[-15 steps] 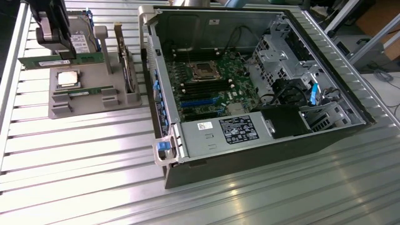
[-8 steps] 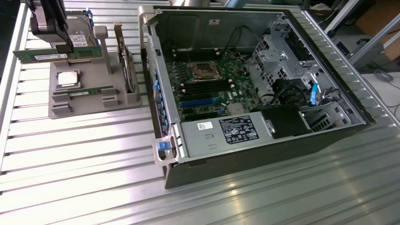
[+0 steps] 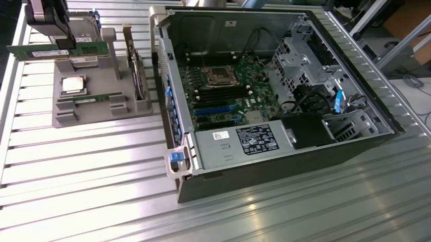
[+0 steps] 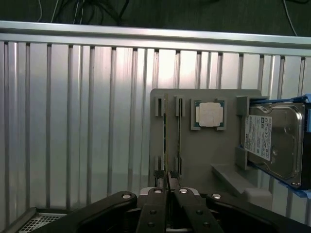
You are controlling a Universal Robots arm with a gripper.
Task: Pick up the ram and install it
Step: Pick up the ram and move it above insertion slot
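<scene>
My gripper (image 3: 62,41) hangs at the exterior view's far left, above the grey parts holder (image 3: 101,108). Its fingers are shut on the ram (image 3: 40,52), a long green stick with a pale label, held level and lifted off the holder. In the wrist view the ram (image 4: 167,175) shows edge-on as a thin line running out from my gripper (image 4: 167,190). The holder (image 4: 204,150) lies below it. A second green memory stick (image 3: 91,98) rests in a slot of the holder.
The holder also carries a square silver processor (image 3: 72,84) and a hard drive (image 4: 272,141). To the exterior view's right stands the open computer case (image 3: 377,108), with the motherboard (image 3: 225,96) and power supply (image 3: 235,143) exposed. All of it rests on a ribbed metal table (image 3: 88,171).
</scene>
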